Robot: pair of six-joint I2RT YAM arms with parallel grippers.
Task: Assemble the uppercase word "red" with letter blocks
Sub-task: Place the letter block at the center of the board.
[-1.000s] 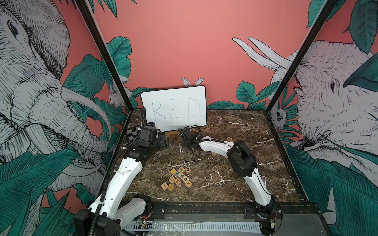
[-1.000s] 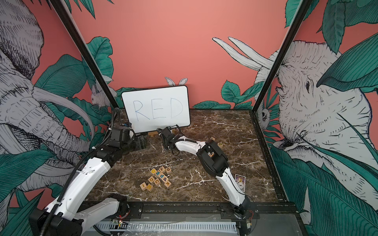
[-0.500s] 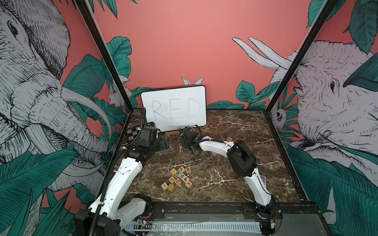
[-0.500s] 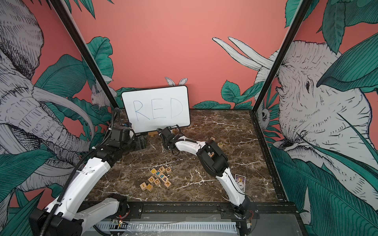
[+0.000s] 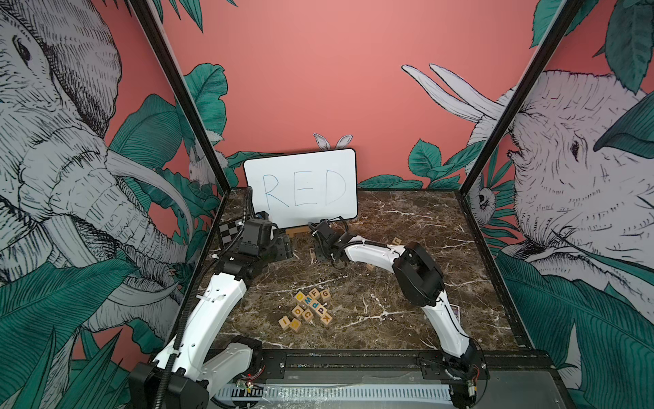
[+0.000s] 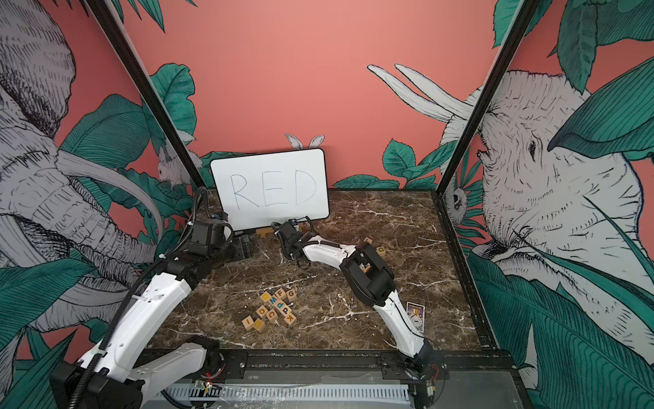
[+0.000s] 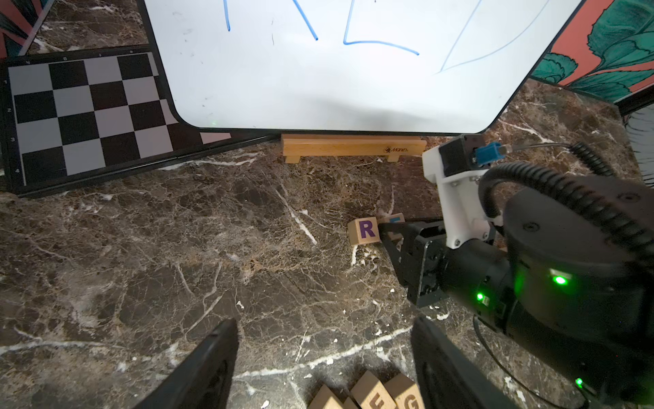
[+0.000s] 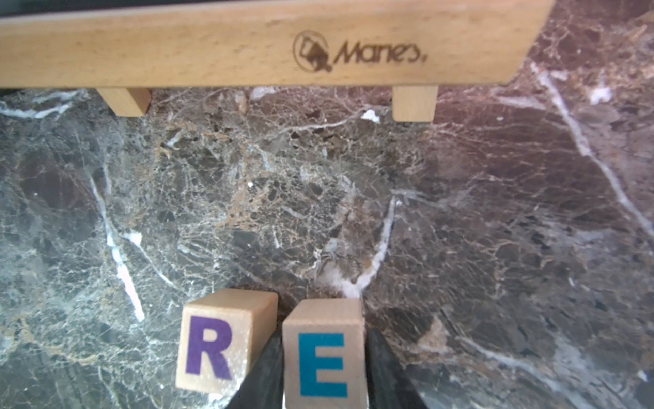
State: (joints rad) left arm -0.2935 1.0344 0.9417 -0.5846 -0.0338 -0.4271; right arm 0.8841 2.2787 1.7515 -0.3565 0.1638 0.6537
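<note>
Two letter blocks stand side by side on the marble in front of the board's stand: one showing a purple R (image 8: 216, 340) and one showing a teal E (image 8: 323, 357). My right gripper (image 8: 323, 350) is shut on the E block, one finger wedged between the two cubes. The left wrist view shows the R block (image 7: 364, 231) with the E block (image 7: 391, 220) half hidden behind the right gripper (image 7: 385, 230). My left gripper (image 7: 325, 324) hovers open and empty to the left of them (image 5: 285, 248). A block showing D (image 6: 262, 311) lies in the loose pile.
The pile of several letter blocks (image 5: 309, 308) sits near the table's front centre. A white board (image 5: 300, 193) handwritten RED leans on a wooden stand (image 8: 247, 46). A checkerboard (image 7: 81, 117) lies at the back left. Stray blocks (image 6: 380, 250) and a card (image 6: 416, 315) lie right.
The right gripper's jaws have drawn in slightly on the E block. Neither arm has visibly moved.
</note>
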